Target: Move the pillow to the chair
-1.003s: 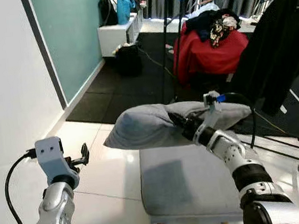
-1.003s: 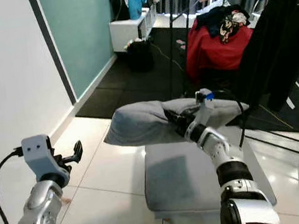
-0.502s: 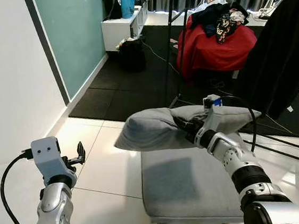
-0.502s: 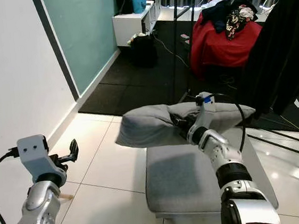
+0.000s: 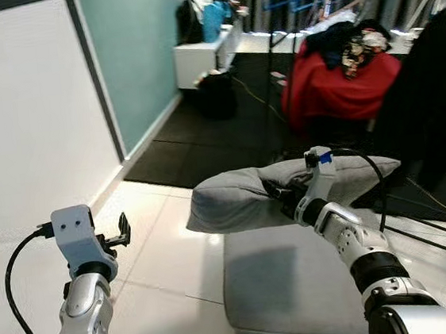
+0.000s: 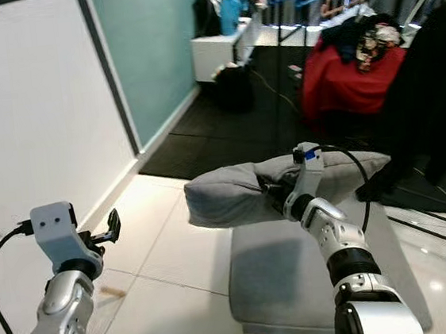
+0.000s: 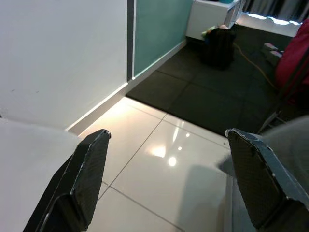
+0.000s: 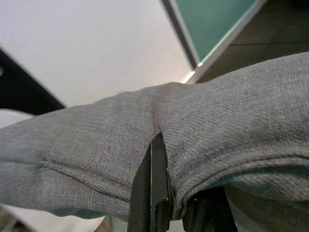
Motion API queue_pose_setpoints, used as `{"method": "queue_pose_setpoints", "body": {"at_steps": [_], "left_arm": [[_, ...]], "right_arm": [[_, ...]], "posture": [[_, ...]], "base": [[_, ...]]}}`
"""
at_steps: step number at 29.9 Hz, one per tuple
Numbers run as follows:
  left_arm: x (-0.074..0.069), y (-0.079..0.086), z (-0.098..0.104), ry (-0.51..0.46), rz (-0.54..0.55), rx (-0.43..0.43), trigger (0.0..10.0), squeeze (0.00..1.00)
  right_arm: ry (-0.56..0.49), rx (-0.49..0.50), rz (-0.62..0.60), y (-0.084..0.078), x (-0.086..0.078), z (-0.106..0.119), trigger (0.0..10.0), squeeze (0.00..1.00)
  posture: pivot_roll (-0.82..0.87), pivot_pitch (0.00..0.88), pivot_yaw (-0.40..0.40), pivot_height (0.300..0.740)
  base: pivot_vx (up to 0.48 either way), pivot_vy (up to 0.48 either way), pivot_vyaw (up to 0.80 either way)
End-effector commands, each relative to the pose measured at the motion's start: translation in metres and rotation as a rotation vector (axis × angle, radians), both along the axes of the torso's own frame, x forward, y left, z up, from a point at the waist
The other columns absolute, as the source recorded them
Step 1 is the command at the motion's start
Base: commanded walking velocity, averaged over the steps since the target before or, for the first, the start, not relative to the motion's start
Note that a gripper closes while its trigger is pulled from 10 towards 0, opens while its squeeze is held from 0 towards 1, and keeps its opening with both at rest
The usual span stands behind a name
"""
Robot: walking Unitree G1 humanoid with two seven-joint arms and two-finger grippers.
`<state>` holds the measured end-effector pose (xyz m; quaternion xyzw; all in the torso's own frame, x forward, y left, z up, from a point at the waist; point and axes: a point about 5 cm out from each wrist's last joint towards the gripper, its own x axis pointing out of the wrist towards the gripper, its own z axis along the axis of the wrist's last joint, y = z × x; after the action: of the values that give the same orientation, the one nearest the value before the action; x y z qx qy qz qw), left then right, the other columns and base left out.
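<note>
Still clenched on the one grey pillow [image 5: 246, 200], the right gripper [image 5: 288, 198] held it above one grey seat [image 5: 287, 284]; the left gripper [image 5: 123, 231] stayed spread, empty.

No legible text, labels, brands, numbers or signs in any view
</note>
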<state>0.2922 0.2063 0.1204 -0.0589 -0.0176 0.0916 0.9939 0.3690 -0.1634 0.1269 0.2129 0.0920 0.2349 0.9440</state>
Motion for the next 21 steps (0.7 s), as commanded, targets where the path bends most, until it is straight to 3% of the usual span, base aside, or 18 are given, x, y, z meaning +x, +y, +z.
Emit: {"method": "queue_pose_setpoints", "body": {"at_steps": [1,9,21], "left_arm": [[-0.001,-0.003,-0.002,0.012,-0.011,-0.017,10.0,0.00],[0.000,0.000,-0.001,0.012,-0.016,-0.051,10.0,0.00],[-0.001,0.000,0.001,0.003,-0.015,-0.019,10.0,0.00]], "right_arm": [[-0.084,0.013,0.018,0.003,0.003,0.016,10.0,0.00],[-0.114,0.026,0.055,0.014,0.005,0.021,10.0,0.00],[-0.119,0.008,0.102,0.022,0.002,0.018,10.0,0.00]], "posture": [[-0.12,0.002,-0.049,0.735],[-0.12,0.000,-0.053,0.735],[-0.12,0.003,-0.055,0.735]], "base": [[0.000,0.000,0.78],[0.000,0.000,0.78],[0.000,0.000,0.78]]}}
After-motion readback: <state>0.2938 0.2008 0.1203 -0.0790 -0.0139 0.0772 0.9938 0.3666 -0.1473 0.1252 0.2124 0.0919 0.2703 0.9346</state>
